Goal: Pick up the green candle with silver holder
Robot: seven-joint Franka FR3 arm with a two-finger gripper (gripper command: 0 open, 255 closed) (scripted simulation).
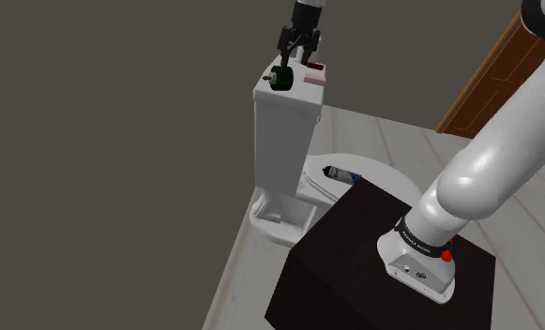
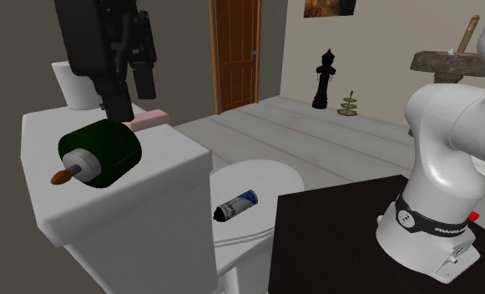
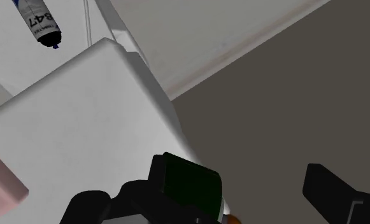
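Shoulder view: white Franka arm (image 1: 505,159) reaches from the dark box stand (image 1: 355,234) up and left over a white toilet (image 1: 284,202). Reach is long because the target sits on the tank lid (image 1: 303,97), well away from the stand.

Green candle (image 1: 281,79) lies on its side at the lid's near corner, close to the edge. In the second exterior view its pale grey holder end (image 2: 86,164) and orange flame tip (image 2: 62,175) point off the lid toward the camera. The body is round, so it will probably roll if nudged.

Jaws hang just above the candle, open and holding nothing. In the wrist view the green body lies between them, nearer one side; contact there can't be told. Spread looks set to straddle the cylinder more along its length, an awkward grip for something lying down.

Step judged: final descent and closing, lift not yet done. Risk: off-centre closing pushes the candle over the edge.

Pink bar (image 1: 314,81) sits on the lid just behind the candle, clear of the jaws. Small blue-and-white tube (image 1: 339,173) lies on the toilet's seat cover below, well apart.
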